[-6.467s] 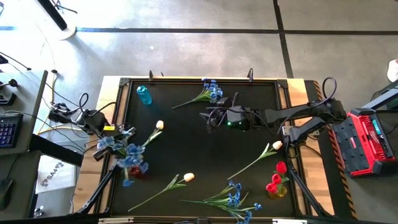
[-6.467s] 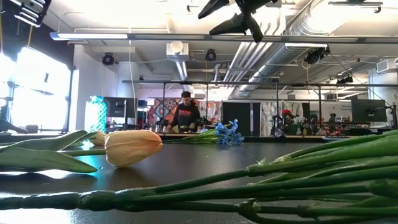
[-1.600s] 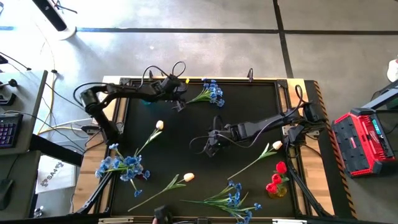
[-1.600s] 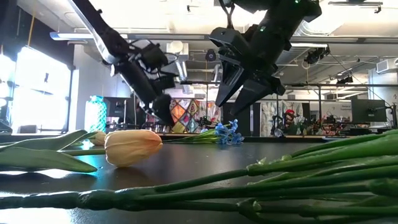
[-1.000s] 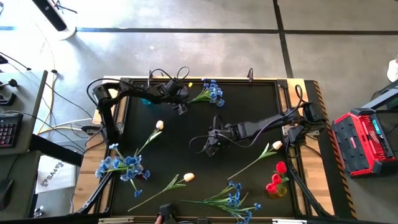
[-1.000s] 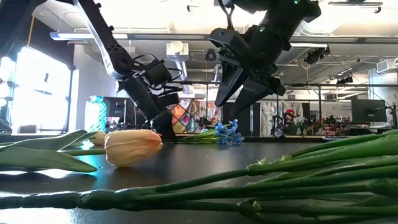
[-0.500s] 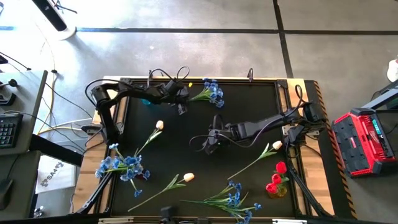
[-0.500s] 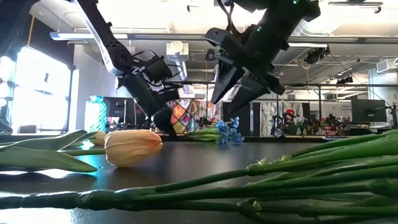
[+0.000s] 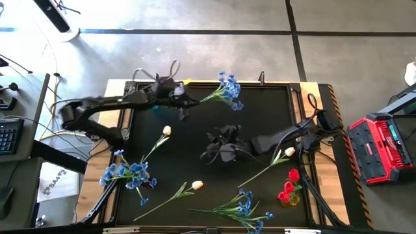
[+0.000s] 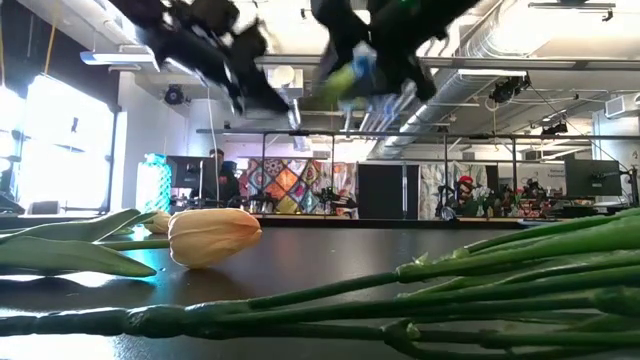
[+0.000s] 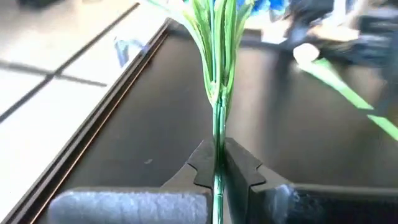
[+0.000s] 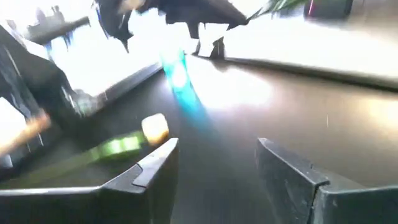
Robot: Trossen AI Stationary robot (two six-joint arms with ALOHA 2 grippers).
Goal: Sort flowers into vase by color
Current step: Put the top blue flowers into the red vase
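Now my left gripper (image 11: 216, 174) is pinched tight on the thin green stem of a blue spray (image 9: 227, 90), up off the table (image 9: 195, 156) near its far edge. My right gripper (image 12: 214, 165) hangs with its fingers apart, holding nothing, over the table's middle. I think this is the carry step: next the spray must go to the blue bunch (image 9: 127, 174) at the table's left side.
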